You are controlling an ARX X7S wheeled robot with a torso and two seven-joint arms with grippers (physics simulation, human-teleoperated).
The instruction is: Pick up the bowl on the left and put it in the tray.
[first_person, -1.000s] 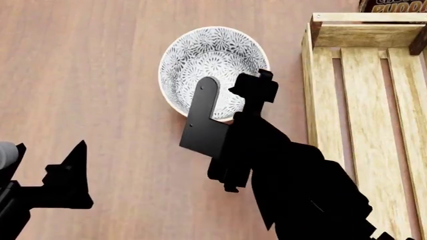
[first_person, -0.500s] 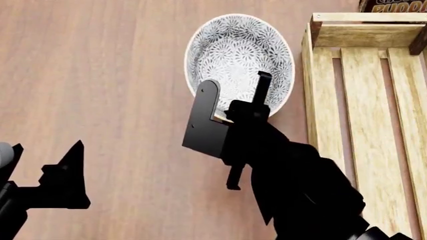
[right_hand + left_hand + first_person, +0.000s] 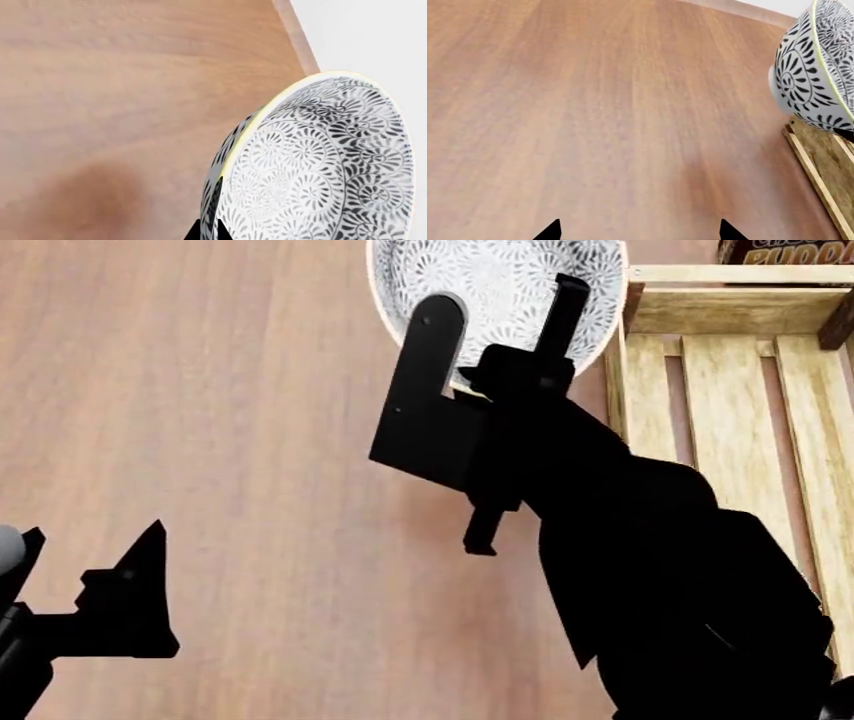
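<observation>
Your right gripper (image 3: 505, 310) clamps the rim of the small floral-patterned white ceramic bowl (image 3: 514, 270), raised left of the slatted light-wood tray (image 3: 727, 390); your left gripper (image 3: 127, 590) is open.

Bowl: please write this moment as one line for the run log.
phase: carry | right gripper: jaws shut on rim of bowl, lifted and tilted | tray: bowl not yet inside | left gripper: open, idle above table

We see the small round floral-patterned white ceramic bowl (image 3: 501, 285) lifted, tilted, just beside the long light-wood slatted tray (image 3: 727, 390).
</observation>
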